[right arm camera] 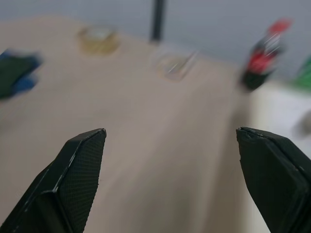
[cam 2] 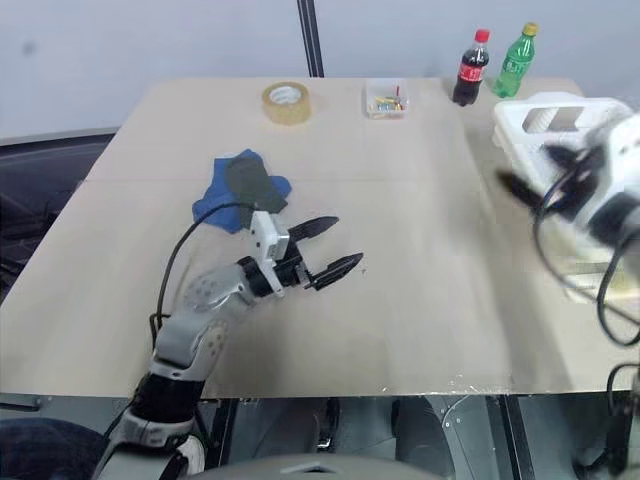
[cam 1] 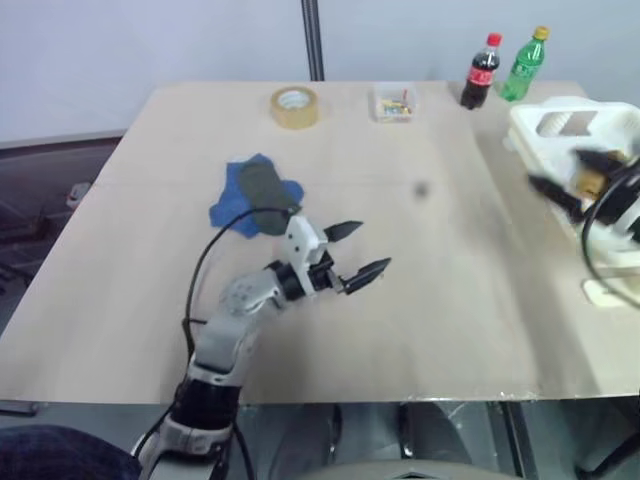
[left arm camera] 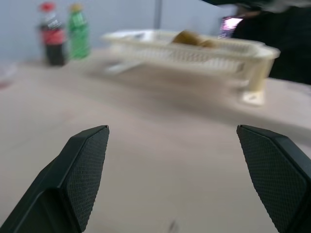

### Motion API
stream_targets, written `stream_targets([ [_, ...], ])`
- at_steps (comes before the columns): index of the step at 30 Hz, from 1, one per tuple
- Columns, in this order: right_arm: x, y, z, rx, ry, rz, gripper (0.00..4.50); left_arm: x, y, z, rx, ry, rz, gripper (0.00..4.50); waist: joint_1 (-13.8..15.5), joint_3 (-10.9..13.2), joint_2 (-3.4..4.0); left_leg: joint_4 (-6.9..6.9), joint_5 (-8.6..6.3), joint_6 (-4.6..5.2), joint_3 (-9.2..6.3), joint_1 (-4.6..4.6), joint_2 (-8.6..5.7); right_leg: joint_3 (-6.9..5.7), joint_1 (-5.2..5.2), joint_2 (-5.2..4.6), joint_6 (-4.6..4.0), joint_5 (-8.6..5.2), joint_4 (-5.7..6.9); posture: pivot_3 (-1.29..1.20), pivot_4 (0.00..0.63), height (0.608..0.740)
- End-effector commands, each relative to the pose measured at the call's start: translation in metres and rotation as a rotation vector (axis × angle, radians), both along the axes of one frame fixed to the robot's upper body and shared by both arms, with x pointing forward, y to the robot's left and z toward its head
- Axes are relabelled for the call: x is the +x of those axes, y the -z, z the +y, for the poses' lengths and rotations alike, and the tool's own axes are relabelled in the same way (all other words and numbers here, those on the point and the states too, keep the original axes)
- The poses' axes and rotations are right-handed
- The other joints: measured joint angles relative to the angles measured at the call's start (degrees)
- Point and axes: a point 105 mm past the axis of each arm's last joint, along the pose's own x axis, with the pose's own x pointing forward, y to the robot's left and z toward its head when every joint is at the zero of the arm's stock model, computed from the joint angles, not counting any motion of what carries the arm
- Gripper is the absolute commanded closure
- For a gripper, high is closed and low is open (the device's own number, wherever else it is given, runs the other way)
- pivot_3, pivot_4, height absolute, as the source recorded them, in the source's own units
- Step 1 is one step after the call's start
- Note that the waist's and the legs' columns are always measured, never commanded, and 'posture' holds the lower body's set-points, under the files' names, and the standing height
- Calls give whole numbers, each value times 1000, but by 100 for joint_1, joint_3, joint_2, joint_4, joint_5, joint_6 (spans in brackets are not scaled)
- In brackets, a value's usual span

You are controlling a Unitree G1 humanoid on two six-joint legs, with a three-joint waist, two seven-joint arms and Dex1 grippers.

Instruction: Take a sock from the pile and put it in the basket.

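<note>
The pile [cam 1: 255, 196] of blue and dark grey-green socks lies flat on the left half of the table, beyond my left arm. My left gripper [cam 1: 372, 247] hovers open and empty over the table's middle, just right of the pile; its fingers [left arm camera: 82, 165] point toward the basket. The white slotted basket [cam 1: 560, 122] stands at the table's right edge, with a mustard-yellow cloth lump [left arm camera: 193, 38] inside it. My right gripper [cam 1: 575, 175] is blurred at the basket's near side, open with nothing between its fingers [right arm camera: 77, 170], pointing across the table toward the pile [right arm camera: 14, 73].
A tan tape roll [cam 1: 294, 106] and a small clear box [cam 1: 393, 103] sit at the table's far edge. A cola bottle [cam 1: 482, 71] and a green bottle [cam 1: 524, 64] stand at the far right, behind the basket. A black cable loops off my left arm.
</note>
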Motion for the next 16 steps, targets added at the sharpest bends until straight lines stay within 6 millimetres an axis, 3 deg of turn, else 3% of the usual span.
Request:
stream_targets([
  [1, -20, 18, 27, 7, -97, 18, 51, -7, 0, 14, 9, -101, -10, 0, -3, 2, 3, 1, 0, 0, 4, 1, 0, 4, -2, 0, 0, 0, 4, 0, 150, 738],
  [6, -49, 67, 18, -5, -150, 127, 51, -25, 21, 46, 59, -237, 45, 0, -6, 1, 3, 1, 0, -1, 2, 12, 2, 4, -2, 0, 0, 0, 13, 0, 150, 738],
  [9, -65, 78, 3, -3, -181, 162, 51, -38, 28, 67, 94, -306, 74, 0, -21, 1, 3, 0, -1, -1, 4, 19, 3, 5, 5, 0, 0, 0, 11, 0, 150, 738],
  [16, -86, 85, -21, -5, -217, 183, 51, -53, 28, 95, 150, -392, 85, 0, -7, 1, 2, 1, -1, -2, 3, 23, 7, 3, 11, 0, -1, -2, 8, 0, 150, 738],
])
